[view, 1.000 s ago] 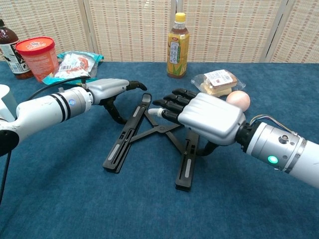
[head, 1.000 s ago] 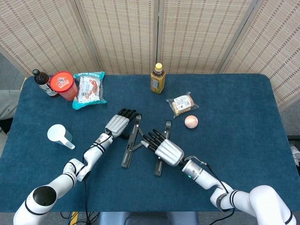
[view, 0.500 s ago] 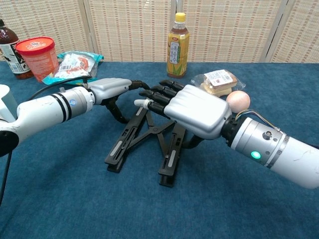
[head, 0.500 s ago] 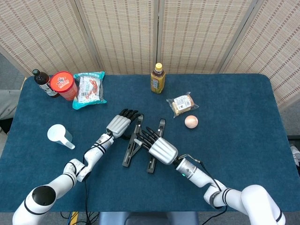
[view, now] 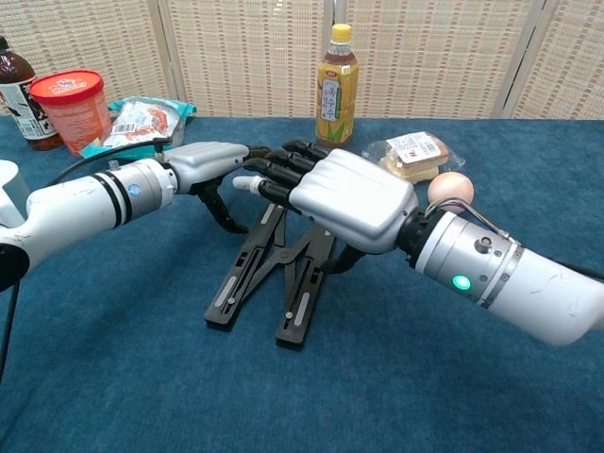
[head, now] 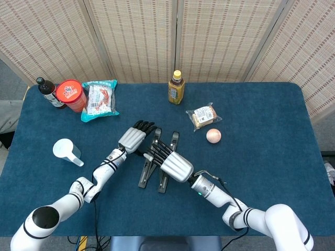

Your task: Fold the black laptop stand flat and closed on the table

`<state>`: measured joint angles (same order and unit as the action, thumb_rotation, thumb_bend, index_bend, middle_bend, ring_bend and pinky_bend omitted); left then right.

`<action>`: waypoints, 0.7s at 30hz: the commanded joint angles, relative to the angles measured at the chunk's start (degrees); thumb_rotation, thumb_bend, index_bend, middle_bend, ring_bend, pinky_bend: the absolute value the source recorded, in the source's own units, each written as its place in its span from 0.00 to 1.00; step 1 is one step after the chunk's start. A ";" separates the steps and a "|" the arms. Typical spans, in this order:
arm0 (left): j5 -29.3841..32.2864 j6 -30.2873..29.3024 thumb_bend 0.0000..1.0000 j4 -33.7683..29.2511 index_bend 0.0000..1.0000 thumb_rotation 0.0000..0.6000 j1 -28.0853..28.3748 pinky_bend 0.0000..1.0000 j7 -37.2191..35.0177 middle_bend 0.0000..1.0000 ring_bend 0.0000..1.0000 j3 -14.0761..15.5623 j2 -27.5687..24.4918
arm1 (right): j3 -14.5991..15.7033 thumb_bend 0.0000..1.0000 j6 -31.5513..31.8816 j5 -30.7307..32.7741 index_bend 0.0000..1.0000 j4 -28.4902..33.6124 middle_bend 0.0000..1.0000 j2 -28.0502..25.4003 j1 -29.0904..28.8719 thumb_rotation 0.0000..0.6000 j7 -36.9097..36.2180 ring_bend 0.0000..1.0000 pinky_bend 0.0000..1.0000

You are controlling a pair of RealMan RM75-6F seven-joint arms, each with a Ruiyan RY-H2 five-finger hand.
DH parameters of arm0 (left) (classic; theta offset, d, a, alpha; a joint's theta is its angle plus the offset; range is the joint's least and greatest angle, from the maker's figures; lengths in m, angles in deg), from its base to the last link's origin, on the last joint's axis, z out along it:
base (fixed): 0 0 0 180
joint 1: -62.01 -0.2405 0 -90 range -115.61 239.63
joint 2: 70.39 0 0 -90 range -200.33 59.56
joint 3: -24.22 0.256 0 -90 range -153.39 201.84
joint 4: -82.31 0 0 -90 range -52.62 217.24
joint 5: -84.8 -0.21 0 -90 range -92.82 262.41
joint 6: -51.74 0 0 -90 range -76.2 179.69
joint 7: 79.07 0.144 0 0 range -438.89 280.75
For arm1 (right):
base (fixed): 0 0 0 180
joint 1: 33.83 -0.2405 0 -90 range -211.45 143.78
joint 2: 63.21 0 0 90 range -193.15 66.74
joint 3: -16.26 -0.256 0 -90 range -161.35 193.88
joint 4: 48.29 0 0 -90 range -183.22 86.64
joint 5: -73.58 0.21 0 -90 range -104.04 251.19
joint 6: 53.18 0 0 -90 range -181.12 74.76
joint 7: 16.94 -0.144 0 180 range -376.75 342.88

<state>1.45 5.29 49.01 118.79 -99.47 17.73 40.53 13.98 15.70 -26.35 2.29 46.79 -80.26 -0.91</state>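
The black laptop stand (head: 155, 166) (view: 272, 278) lies mid-table, its two bars drawn into a narrow V and joined by crossed links. My left hand (head: 133, 138) (view: 203, 162) lies flat against the outer side of the left bar's far end, thumb pointing down. My right hand (head: 171, 163) (view: 347, 200) lies over the right bar with its fingers stretched toward the left hand, fingertips nearly touching it, and its thumb tucked beneath against the bar. Neither hand wraps around the stand. The right hand hides the far end of the right bar.
A tea bottle (head: 176, 88) stands behind the stand. A wrapped bread packet (head: 203, 115) and a peach ball (head: 213, 136) lie to the right. At far left sit a red tub (head: 70, 95), dark bottle (head: 47, 91) and snack bag (head: 99, 99). A white scoop (head: 67, 151) lies at left.
My right hand has slid left, pushing the right bar toward the left bar, and the stand has narrowed from a wide spread to a tight V. The left hand has barely moved.
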 commanded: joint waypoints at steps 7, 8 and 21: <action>1.57 -1.59 0.13 -2.97 0.07 1.00 -1.62 0.00 2.33 0.04 0.00 -1.26 -3.02 | 0.95 0.00 -10.78 2.79 0.00 22.43 0.00 -16.39 -3.21 1.00 -5.08 0.00 0.00; 1.86 -2.00 0.13 -3.66 0.07 1.00 -1.89 0.00 2.87 0.04 0.00 -1.54 -3.62 | 0.47 0.00 -13.18 3.64 0.00 25.08 0.00 -18.66 -4.29 1.00 -5.38 0.00 0.00; 6.04 -3.85 0.13 -10.92 0.07 1.00 -4.74 0.00 8.98 0.04 0.00 -4.36 -9.19 | -1.43 0.00 -34.46 9.97 0.00 35.52 0.00 -28.48 -14.83 1.00 -7.64 0.00 0.00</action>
<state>7.24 1.51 38.34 114.27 -90.72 13.56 31.57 12.85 -17.07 -17.57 37.39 18.80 -93.69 -8.15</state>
